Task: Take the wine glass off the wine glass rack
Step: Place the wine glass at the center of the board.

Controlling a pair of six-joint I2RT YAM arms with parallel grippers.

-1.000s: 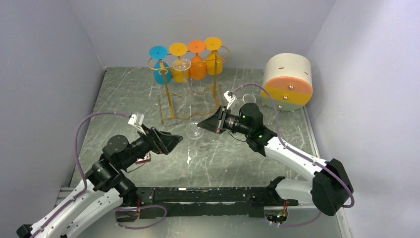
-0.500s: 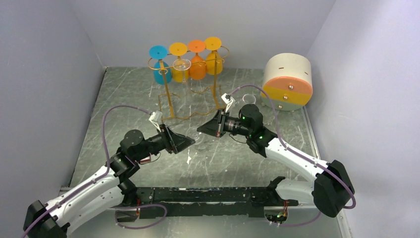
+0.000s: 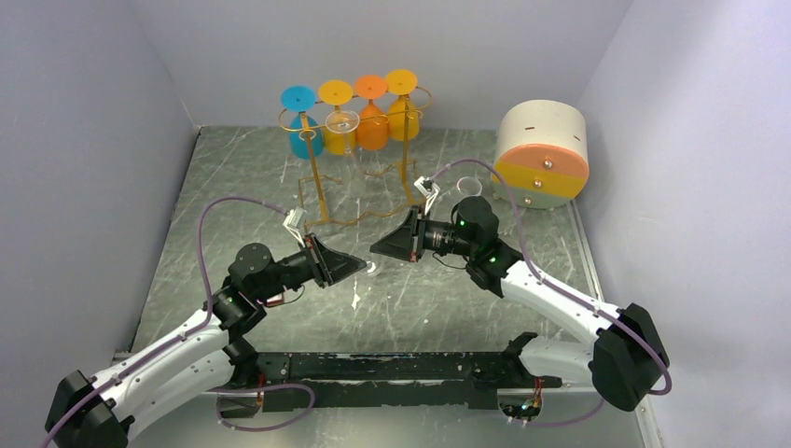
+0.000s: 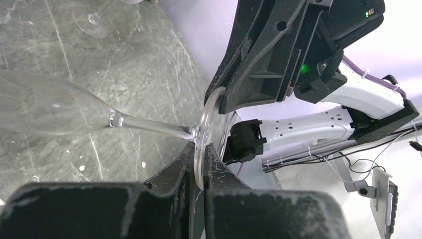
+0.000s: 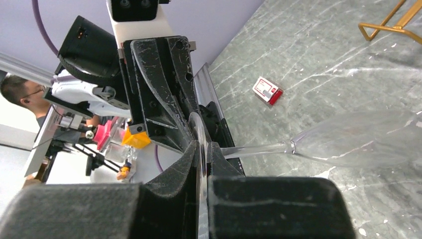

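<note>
A clear wine glass hangs upside down above the table, off the gold wire wine glass rack. Both grippers hold its round foot edge-on from opposite sides. My left gripper is shut on the foot's left rim, and the stem runs down to the bowl. My right gripper is shut on the other rim, with the bowl below. In the top view the left gripper and right gripper meet tip to tip in front of the rack.
Blue, yellow and orange glasses plus a clear one hang on the rack. A round white drum with orange and yellow bands stands at the back right. A small red card lies on the table. Grey walls close in left, back and right.
My left arm moved right up to the glass, and its jaws went from open to shut on the foot. The right gripper kept its hold and barely shifted.
</note>
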